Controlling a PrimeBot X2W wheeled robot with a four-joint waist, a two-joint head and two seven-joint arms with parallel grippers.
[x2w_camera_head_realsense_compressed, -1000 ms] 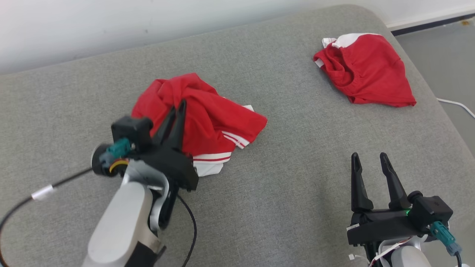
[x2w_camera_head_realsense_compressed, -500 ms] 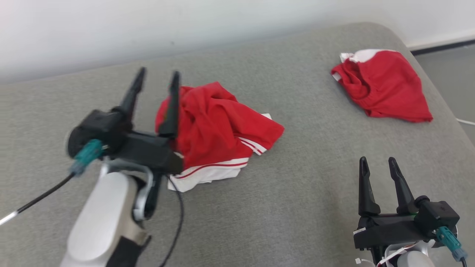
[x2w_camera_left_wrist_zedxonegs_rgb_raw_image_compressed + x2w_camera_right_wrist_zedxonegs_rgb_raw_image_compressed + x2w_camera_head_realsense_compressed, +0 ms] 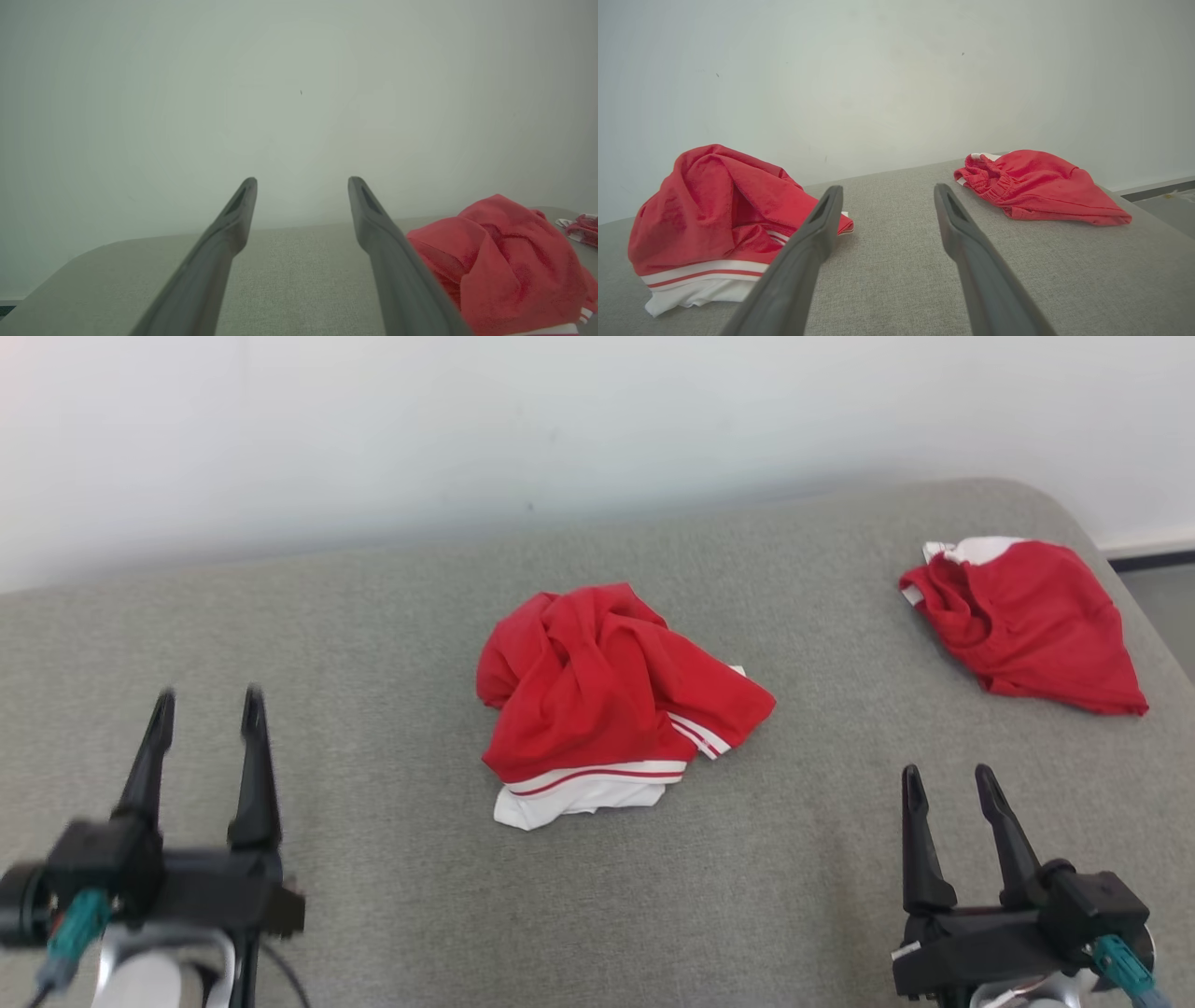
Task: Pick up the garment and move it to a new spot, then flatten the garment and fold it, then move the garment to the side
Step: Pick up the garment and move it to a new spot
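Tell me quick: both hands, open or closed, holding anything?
Left hand: open, holding nothing, away from the crumpled red garment.
Right hand: open, holding nothing.

My left gripper looks blurred; the left wrist view's edge cuts off the crumpled garment.

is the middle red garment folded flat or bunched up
Bunched up: the red garment sits in a rumpled heap on the grey cushion, white striped hem poking out below.
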